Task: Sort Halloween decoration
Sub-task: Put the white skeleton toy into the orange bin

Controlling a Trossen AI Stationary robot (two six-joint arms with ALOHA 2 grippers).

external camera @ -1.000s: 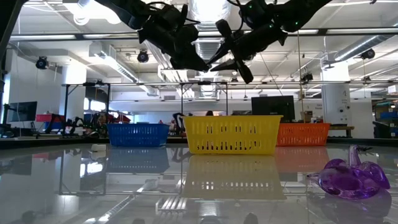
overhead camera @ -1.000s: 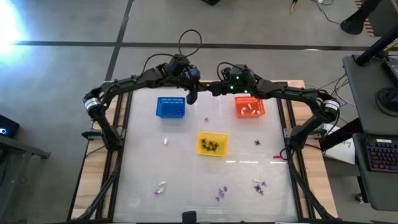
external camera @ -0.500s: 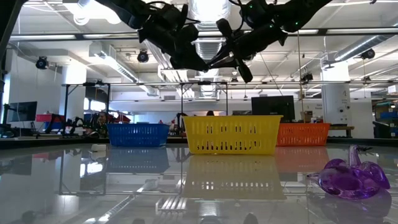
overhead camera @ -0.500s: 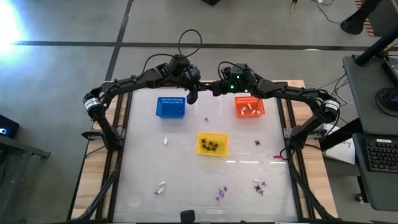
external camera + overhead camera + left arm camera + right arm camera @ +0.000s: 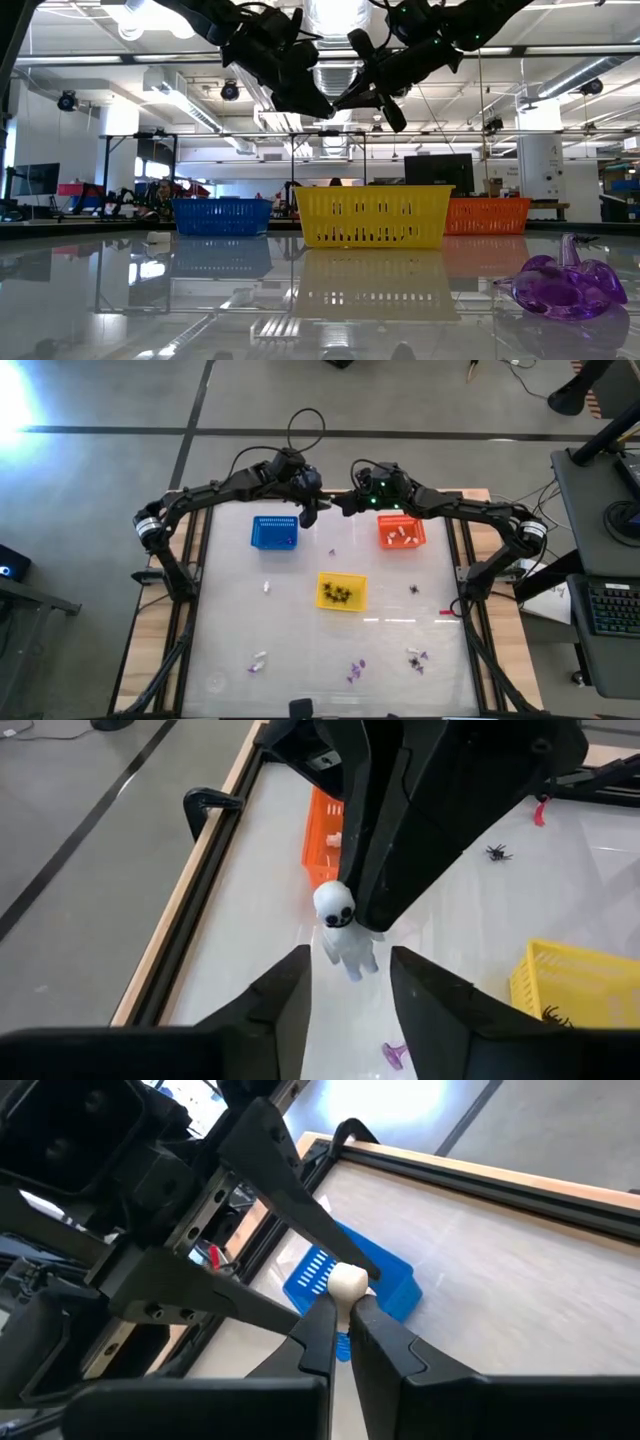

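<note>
Meeting high above the table's far edge, between the blue basket (image 5: 274, 532) and orange basket (image 5: 401, 532), the right gripper (image 5: 342, 1342) pinches a white ghost figure (image 5: 340, 925) with a round head and dark eyes, while the left gripper (image 5: 347, 982) stands open around it. Bare table (image 5: 300, 630) lies below; the yellow basket (image 5: 341, 592) sits mid-table.
</note>
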